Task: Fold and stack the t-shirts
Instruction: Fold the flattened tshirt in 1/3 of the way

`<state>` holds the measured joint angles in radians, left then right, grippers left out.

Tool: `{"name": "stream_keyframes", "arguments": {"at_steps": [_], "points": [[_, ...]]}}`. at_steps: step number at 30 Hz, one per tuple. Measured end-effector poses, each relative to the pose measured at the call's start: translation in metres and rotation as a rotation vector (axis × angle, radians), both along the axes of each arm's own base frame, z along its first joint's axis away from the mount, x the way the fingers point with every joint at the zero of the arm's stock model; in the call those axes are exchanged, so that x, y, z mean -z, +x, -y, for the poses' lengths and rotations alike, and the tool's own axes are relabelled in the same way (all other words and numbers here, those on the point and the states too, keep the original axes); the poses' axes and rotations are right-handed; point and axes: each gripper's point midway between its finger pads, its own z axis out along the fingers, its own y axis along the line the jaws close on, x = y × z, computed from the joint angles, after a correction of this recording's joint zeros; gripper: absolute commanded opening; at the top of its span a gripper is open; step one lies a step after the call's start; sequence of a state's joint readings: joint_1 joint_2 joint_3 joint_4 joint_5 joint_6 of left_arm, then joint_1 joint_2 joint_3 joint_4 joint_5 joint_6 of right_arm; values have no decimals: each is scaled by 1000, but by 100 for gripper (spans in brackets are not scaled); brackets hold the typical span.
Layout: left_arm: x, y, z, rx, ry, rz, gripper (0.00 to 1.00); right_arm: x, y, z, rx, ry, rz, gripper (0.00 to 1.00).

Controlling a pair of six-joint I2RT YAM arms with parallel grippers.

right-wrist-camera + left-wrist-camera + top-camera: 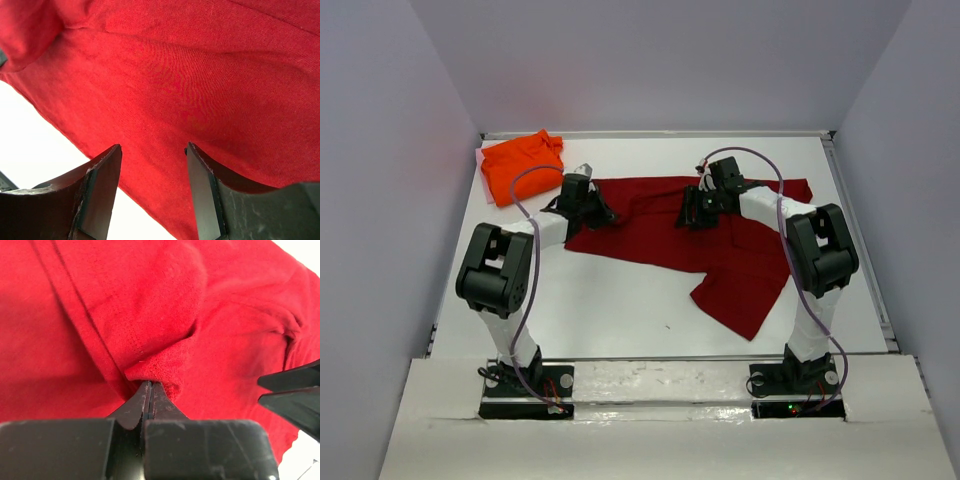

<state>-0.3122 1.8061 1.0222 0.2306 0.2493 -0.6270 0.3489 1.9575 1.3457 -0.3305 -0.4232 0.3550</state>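
Note:
The dark crimson t-shirt [730, 262] lies spread and rumpled across the middle of the table, one part trailing toward the front right. My left gripper [601, 214] is at its left edge, shut on a small pucker of the red cloth [155, 367], which bunches up at the meeting tips [150, 384]. My right gripper [694, 214] hangs open just above the shirt's upper middle; in the right wrist view [152, 148] the red cloth [200, 85] and its hem lie under the spread fingers, nothing between them. The bright orange t-shirt [521, 165] sits bunched in the back left corner.
White table [620, 300] with a raised rim; grey walls close in on the left, back and right. Both arm bases stand at the near edge. The right gripper's dark fingers [292, 390] show at the right of the left wrist view.

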Motion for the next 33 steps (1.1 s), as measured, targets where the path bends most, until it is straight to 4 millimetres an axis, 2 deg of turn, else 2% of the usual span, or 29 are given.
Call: {"name": "stream_keyframes", "arguments": {"at_steps": [2,6,8,13,15,18,23,29,33], "points": [[0,-6,-6,-15,10,-1,0,0,0,0,0,0,-1,61],[-17,-5,-21,-64,25,38,0,0,0,0,0,0,-1,61],[-41,1,-34,-112,31,93,4,0,0,0,0,0,0,61],[-98,12,-77,-240,53,225,4,0,0,0,0,-1,0,61],[-113,18,-91,-273,66,252,3,0,0,0,1,-2,0,61],[-125,26,-107,-302,84,270,3,1,1,1,4,-7,3,61],[-114,23,-118,-321,93,242,3,1,1,2,5,-15,7,61],[-77,3,-117,-309,94,158,0,2,4,4,10,-28,15,61],[-76,3,-117,-315,89,158,0,4,7,9,30,-53,23,61]]}}
